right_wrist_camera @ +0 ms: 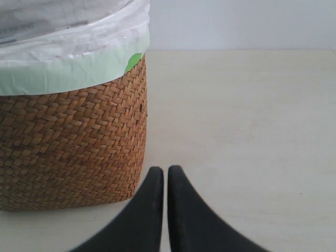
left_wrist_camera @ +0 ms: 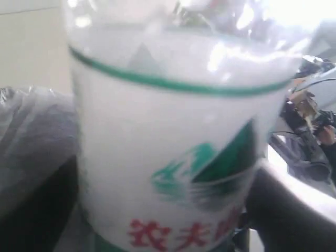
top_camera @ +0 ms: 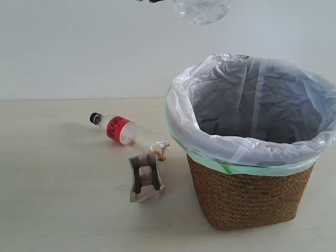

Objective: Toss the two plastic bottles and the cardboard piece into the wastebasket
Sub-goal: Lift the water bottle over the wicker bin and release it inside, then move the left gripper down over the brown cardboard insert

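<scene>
Red-label bottle [top_camera: 128, 134] and green-label bottle [left_wrist_camera: 173, 136] make two, plus one cardboard piece [top_camera: 146, 177], one wastebasket [top_camera: 247, 194]; right claw [right_wrist_camera: 165, 173] closed, left claw [left_wrist_camera: 157, 226] unclear.

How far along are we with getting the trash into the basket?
Done: nothing visible inside the wastebasket. Under way: the green-label bottle hangs over its opening; gripped or released, I cannot tell. Left: the red-label bottle and the cardboard piece lie on the table. The right gripper rests shut beside the basket.

Lab-like setup (beige tabletop [top_camera: 52, 210], plain white wall [top_camera: 79, 47]).
</scene>
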Tool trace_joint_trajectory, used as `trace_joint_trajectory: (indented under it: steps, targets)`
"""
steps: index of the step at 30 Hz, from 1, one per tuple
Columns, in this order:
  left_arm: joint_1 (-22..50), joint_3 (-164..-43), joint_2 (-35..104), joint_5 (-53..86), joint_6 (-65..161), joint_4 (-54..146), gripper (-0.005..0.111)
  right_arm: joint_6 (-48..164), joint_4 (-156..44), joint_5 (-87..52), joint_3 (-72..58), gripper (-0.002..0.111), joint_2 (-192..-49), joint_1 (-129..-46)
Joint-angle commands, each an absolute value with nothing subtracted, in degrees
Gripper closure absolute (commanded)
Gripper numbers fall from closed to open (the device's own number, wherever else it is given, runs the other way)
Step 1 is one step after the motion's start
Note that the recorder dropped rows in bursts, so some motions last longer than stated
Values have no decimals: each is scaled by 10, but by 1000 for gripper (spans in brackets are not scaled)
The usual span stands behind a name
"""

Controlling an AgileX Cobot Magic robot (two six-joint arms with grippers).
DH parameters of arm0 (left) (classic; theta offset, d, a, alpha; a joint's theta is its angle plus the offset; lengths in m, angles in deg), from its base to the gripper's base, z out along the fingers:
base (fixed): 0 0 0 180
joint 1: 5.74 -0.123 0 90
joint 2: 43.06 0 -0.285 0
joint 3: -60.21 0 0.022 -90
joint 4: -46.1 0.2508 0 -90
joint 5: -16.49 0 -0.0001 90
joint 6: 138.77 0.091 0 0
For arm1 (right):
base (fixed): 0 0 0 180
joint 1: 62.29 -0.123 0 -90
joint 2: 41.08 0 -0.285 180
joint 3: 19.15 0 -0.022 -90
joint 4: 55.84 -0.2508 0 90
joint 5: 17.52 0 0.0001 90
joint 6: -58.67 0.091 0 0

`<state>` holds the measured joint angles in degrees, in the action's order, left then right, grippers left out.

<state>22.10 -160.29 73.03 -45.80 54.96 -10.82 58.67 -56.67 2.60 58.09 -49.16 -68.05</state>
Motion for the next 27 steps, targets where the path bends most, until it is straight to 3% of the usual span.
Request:
trace_joint_trajectory:
  steps: [1,4,14,27]
  targets:
    - [241,-1709,774,-520,312,134,26,587,-566,21,581,108,-489,-681]
    - [240,-1721,778,-535,272,257,35,587,-566,21,581,108,-489,-681]
    - [228,-1683,709,-535,249,409,34,587,-566,21,581,108,-489,-681]
    - [187,-1420,671,-535,337,480,35,587,-566,21,581,108,-489,-681]
